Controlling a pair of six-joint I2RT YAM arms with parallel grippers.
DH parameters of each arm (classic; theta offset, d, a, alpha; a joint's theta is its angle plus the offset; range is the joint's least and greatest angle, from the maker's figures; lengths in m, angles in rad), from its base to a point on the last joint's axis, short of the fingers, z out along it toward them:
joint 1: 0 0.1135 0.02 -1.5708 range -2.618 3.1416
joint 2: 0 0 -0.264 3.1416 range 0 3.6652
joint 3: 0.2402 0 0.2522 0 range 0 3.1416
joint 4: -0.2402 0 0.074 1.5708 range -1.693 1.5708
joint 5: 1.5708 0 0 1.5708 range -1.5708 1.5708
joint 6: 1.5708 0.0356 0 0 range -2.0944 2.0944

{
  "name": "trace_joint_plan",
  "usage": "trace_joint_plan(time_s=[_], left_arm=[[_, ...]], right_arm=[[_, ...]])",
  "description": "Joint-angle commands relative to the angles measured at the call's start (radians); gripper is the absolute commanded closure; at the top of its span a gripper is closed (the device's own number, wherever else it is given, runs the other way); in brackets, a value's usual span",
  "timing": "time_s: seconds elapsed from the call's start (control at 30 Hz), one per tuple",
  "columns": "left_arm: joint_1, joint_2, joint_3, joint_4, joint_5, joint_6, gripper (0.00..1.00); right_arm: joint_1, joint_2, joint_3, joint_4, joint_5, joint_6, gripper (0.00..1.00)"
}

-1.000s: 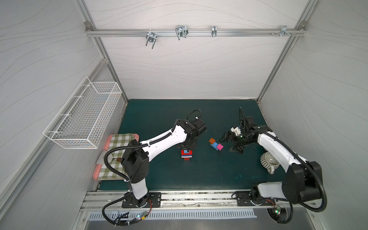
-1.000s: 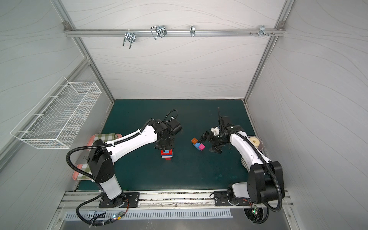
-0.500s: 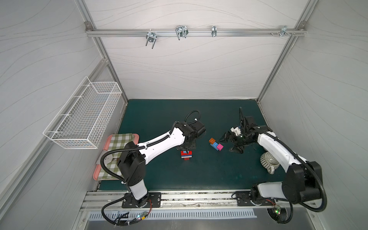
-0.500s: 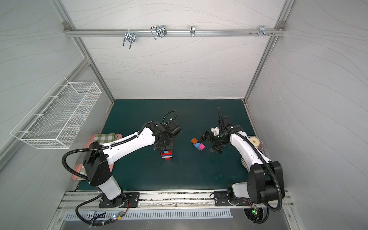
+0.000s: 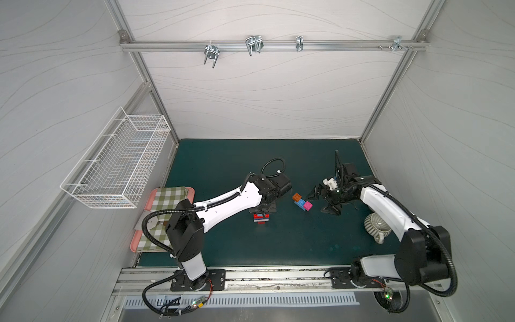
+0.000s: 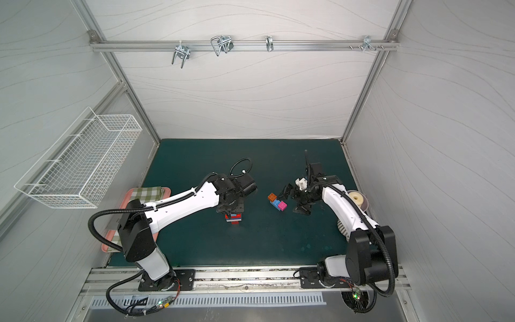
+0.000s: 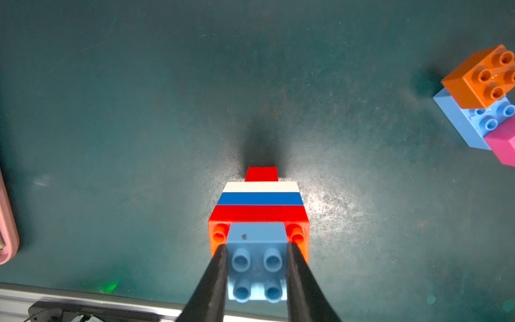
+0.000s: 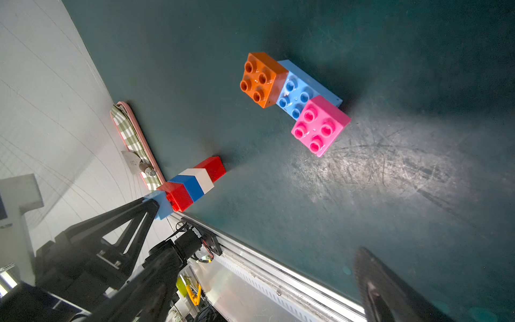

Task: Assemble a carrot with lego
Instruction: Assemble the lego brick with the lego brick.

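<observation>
1. Left wrist view: my left jaws are clenched on a small light-blue studded plastic brick [image 7: 257, 259]. One black finger [image 7: 214, 278] presses each side, and its four studs show bare between them.
2. That brick sits on top of the carrot stack [image 7: 259, 206]. Below it come a wide red brick, a blue layer and a white layer, with the narrow red tip down on the dark green table [image 5: 278, 245]. The stack stands upright near the table's middle.
3. My right jaws are spread wide and empty, low beside the other piece. That piece is a long light-blue brick [image 8: 301, 92] with a small orange brick [image 8: 262, 79] on one end and a small pink brick [image 8: 320, 125] on the other.
4. I judge the step in hand to be seating the small blue brick. Joining the orange-and-pink piece on top is not yet done.
5. Next, my right jaws would need to close across the long brick's sides, lift it and carry it over. My left fingers flank the landing spot and may block it. The stack's narrow foot could tip under a press.
6. Bare table lies between the two pieces. A pink tray with a green checked cloth [image 5: 189, 190] and a ribbed grey cup [image 5: 374, 225] sit well apart from that path.
</observation>
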Motion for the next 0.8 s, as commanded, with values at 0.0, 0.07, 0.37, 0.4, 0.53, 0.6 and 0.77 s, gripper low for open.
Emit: trace_joint_plan(time_s=[0.0,0.07,0.37,0.4,0.53,0.6,0.77], left_arm=[[-0.006,-0.016,0.014,-0.034,-0.053,-0.04,0.96],[-0.005,-0.016,0.003,-0.031,-0.054,-0.05,0.97],[-0.007,-0.031,-0.051,0.014,-0.05,-0.099,1.0],[-0.005,-0.032,-0.056,0.018,-0.05,-0.103,1.0],[-0.006,-0.036,-0.08,0.053,-0.026,-0.105,1.0],[-0.007,-0.034,-0.087,0.062,-0.014,-0.106,1.0],[-0.006,-0.042,-0.116,0.104,0.01,-0.107,1.0]], right_arm=[[-0.007,0.001,-0.001,-0.029,0.001,-0.022,0.01],[-0.007,0.003,-0.002,-0.029,0.001,-0.024,0.01],[-0.007,0.005,0.007,-0.038,0.007,-0.028,0.01],[-0.007,0.007,0.009,-0.041,0.008,-0.029,0.01],[-0.007,0.009,0.015,-0.044,0.007,-0.031,0.01],[-0.007,0.009,0.016,-0.048,0.007,-0.03,0.01],[-0.008,0.01,0.022,-0.052,0.01,-0.031,0.01]])
